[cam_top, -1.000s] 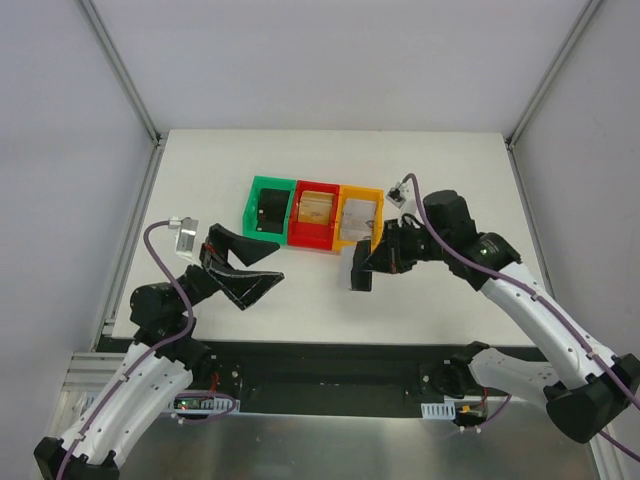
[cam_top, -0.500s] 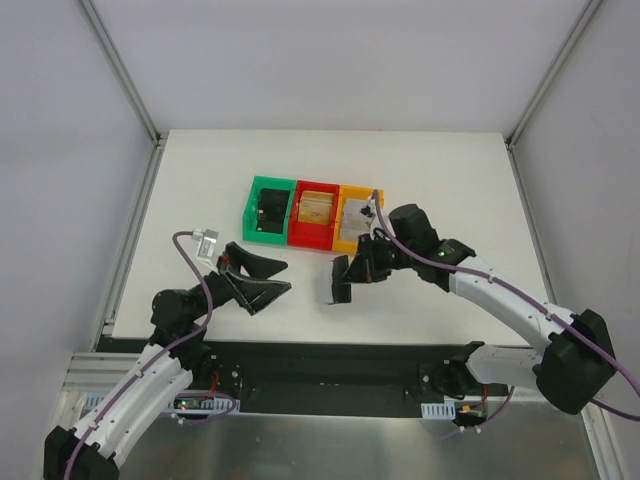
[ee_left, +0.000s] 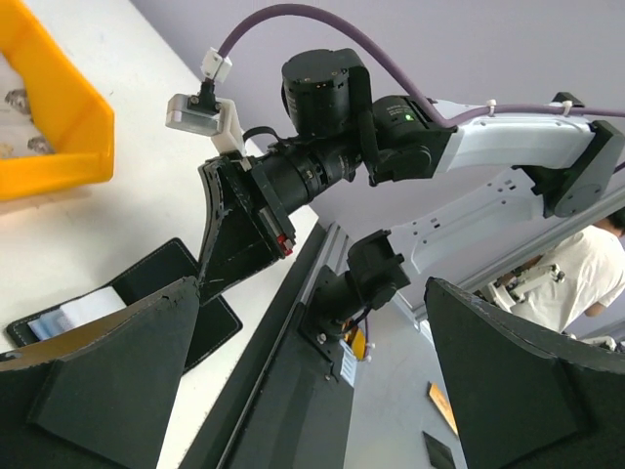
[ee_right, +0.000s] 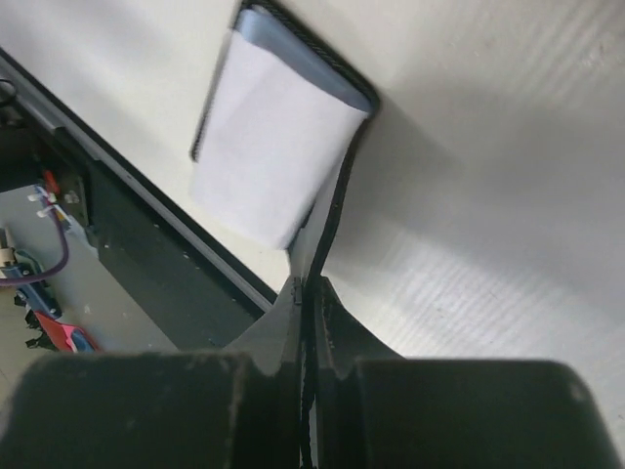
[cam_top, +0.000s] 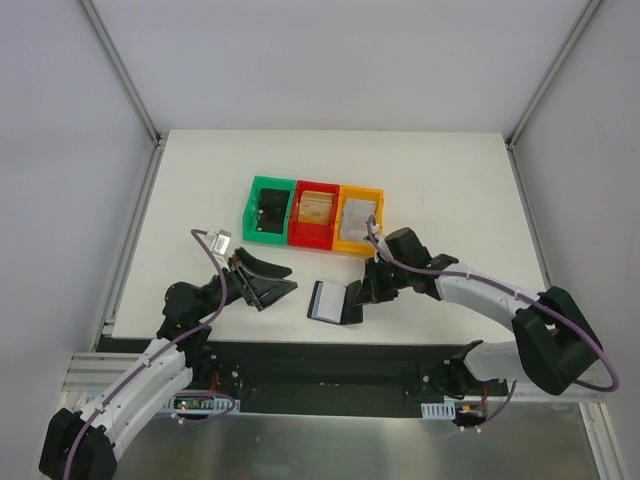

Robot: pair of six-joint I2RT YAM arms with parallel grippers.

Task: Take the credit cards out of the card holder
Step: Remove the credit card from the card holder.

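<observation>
Bright, even light is thrown from overhead onto the table [cam_top: 450,180]; only soft shadows are cast beside the bins [cam_top: 316,215]. Up close, the fingers [ee_right: 146,410] of the right hand [ee_right: 307,293] are lost to dark blur, and a grey shadow is laid beside the card holder [ee_right: 298,59]. The left hand [ee_left: 312,293] is rendered sharper, dark against a bright backdrop.

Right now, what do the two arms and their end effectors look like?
The left arm and right arm have white link shells and black joints. A purple cable runs along each to a small grey camera box at the wrist. The left end effector and right end effector are matte black, with broad wedge-shaped fingers. A green light glows on the right arm.
</observation>
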